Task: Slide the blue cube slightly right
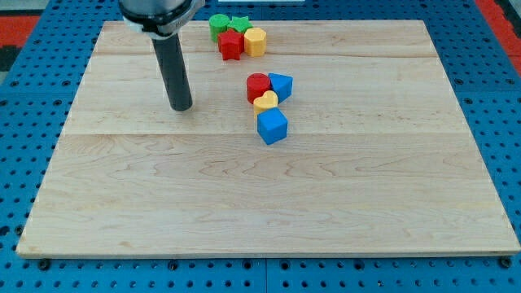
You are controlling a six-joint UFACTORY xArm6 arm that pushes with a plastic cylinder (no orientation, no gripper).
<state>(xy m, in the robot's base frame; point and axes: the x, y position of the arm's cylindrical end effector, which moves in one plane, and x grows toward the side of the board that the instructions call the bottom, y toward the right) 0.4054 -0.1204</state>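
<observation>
The blue cube [273, 126] sits near the middle of the wooden board [269, 203], at the bottom of a small cluster. Just above it lies a yellow heart [265, 101], then a red cylinder [258, 86] and a second blue block [281, 85] side by side. My tip [181, 107] rests on the board to the left of this cluster, well apart from the blue cube and a little higher in the view. The dark rod rises from it to the arm at the view's top.
At the view's top edge a second cluster holds a green cylinder [219, 25], a green star [239, 24], a red star [231, 45] and a yellow block [256, 41]. A blue pegboard [32, 81] surrounds the board.
</observation>
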